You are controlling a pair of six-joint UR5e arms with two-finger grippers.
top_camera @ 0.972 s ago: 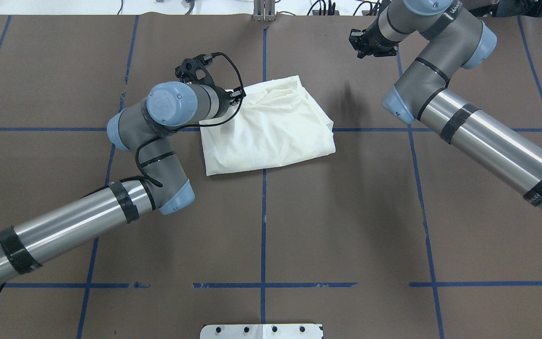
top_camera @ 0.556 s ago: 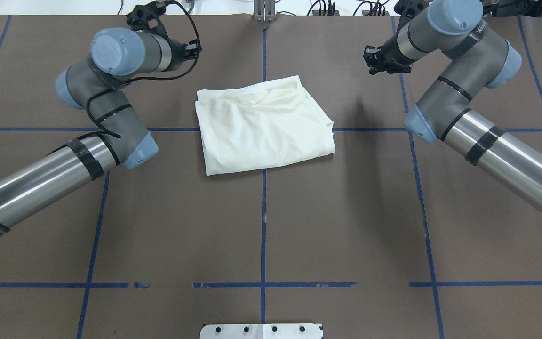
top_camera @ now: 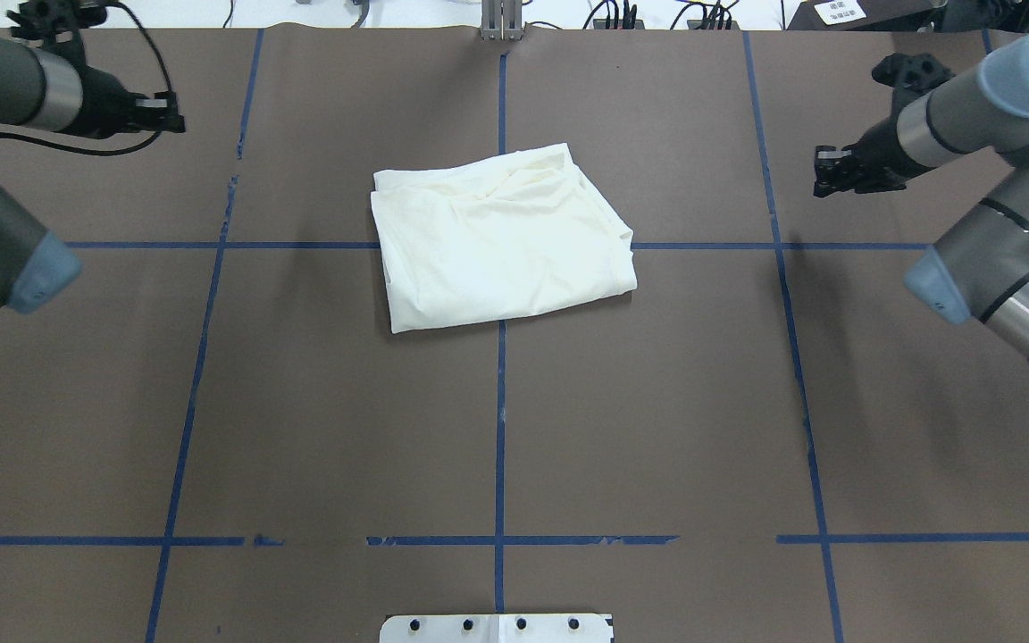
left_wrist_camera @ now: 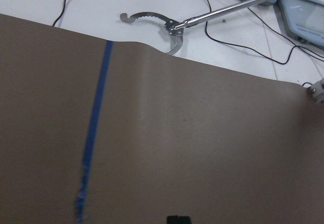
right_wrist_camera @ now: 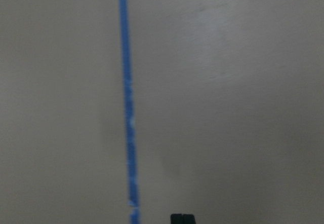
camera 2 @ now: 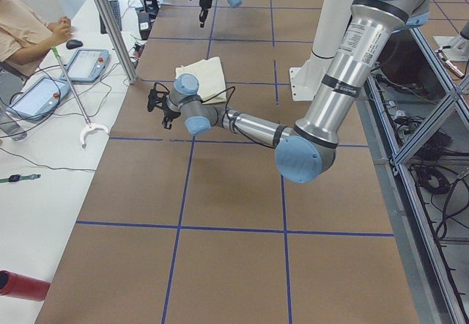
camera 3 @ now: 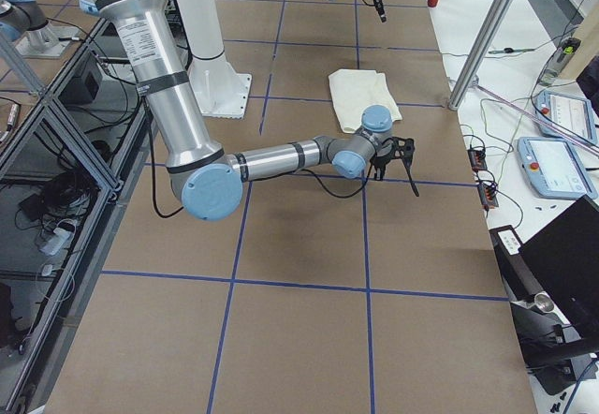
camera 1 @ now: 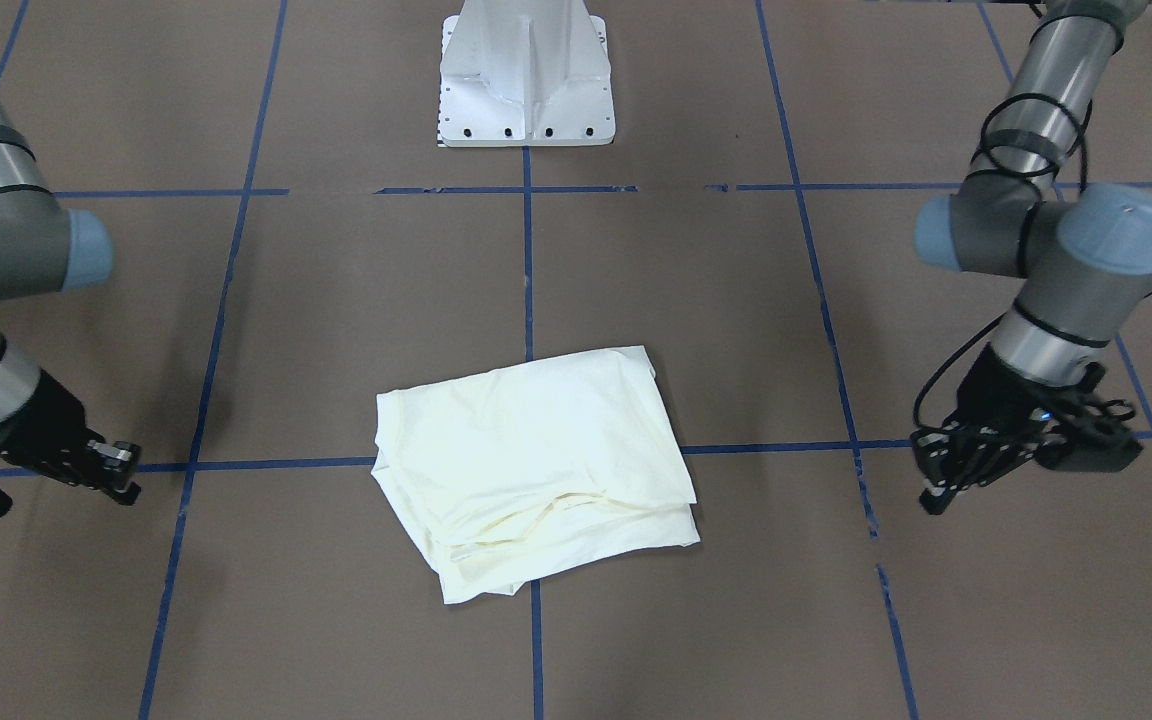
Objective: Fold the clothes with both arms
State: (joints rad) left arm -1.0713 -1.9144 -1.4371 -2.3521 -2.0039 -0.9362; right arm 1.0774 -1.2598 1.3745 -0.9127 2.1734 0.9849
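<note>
The clothes, a cream-white shirt (top_camera: 501, 237) folded into a compact rectangle, lie flat at the table's middle, also seen in the front-facing view (camera 1: 531, 465). No print shows on the upward side. My left gripper (top_camera: 171, 119) hovers far to the shirt's left near the table's far edge, fingers together and empty; the front-facing view shows it (camera 1: 931, 495) on the right. My right gripper (top_camera: 823, 179) hangs well to the shirt's right, shut and empty, and appears at the left of the front-facing view (camera 1: 121, 478). Neither touches the cloth. The right wrist view shows only bare brown table.
Blue tape lines (top_camera: 500, 429) grid the brown table. The white pedestal base (camera 1: 526, 90) stands at the robot's side. A metal reacher tool (left_wrist_camera: 167, 24) lies on the white bench beyond the far edge. A person (camera 2: 22, 23) sits there with tablets.
The left arm has swung away from the shirt's far-left corner out to the left. The right arm has drawn back to the right. The shirt has stayed put.
</note>
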